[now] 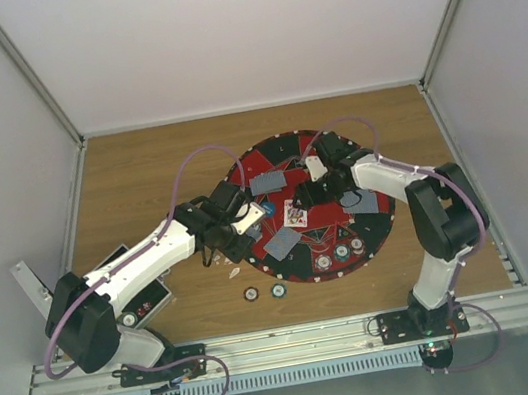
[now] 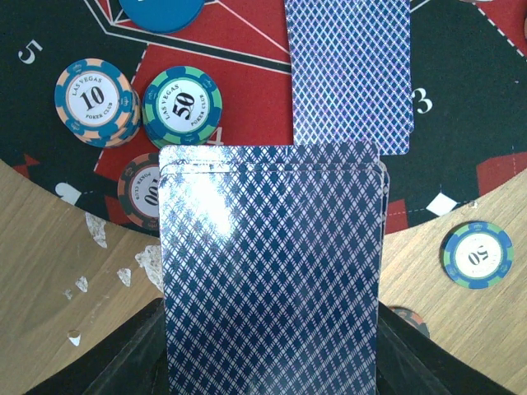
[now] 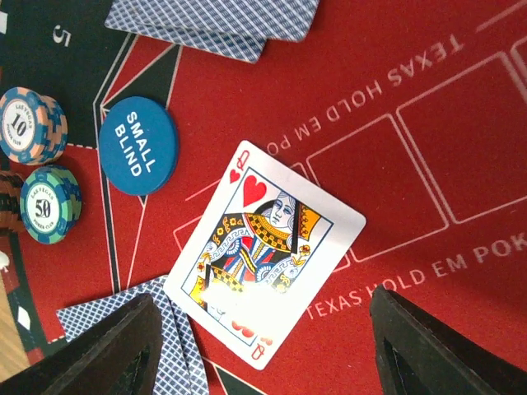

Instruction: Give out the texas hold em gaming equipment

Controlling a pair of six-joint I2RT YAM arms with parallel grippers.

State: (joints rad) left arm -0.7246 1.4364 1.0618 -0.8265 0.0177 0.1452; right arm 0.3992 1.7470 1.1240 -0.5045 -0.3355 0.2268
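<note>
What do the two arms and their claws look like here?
The left arm and right arm match: white links, bulky black joints, each with a purple cable looping along it. The left claw and right claw have matte black, wedge-shaped fingers. No markings are readable on the arms or claws.

- Face-up card: "Q" beside a red heart.
- Blue disc, just left of the card: "SMALL BLIND".
- Red mat, right of the card: "TEXAS HOLD EM".
- Orange-and-blue chip, far left of the card: "10".
- Green chip, below it: "50".
</note>
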